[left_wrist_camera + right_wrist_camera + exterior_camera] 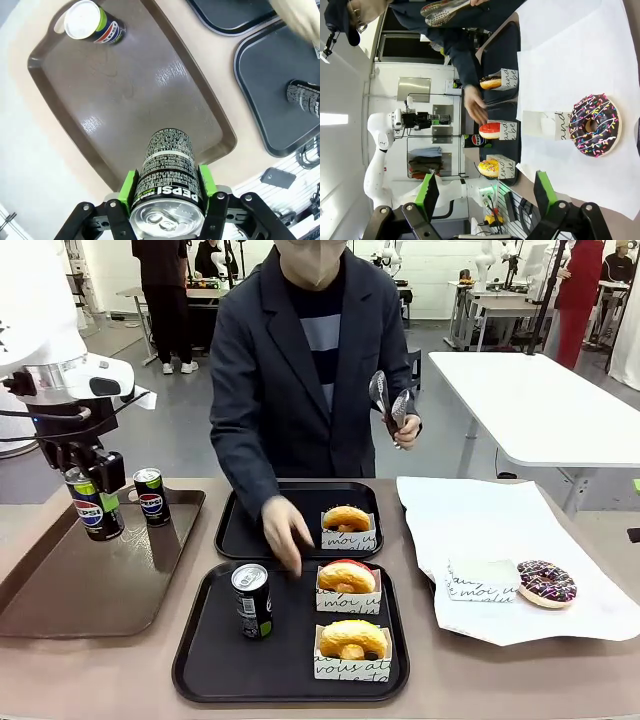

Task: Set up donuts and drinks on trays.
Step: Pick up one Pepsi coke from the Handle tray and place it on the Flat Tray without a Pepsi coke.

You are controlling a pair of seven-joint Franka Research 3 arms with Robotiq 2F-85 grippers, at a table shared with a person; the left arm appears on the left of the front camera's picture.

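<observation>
Near black tray [200, 660] has one can [252, 600] + 2 sleeved donuts [350, 638]. L gripper [168, 182] clamps another can [166, 160] over brown tray [75, 100]; R gripper [486, 192] wide open, empty, over paper [560, 60] w/ choc. donut [594, 125].

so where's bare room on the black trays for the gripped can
For the held can: Far tray: its left half is bare, bordered by the person's hand and the sleeved donut at right. Near tray: bare strip in front of its can. Its right side is crowded: red-iced donut, glazed donut.
</observation>
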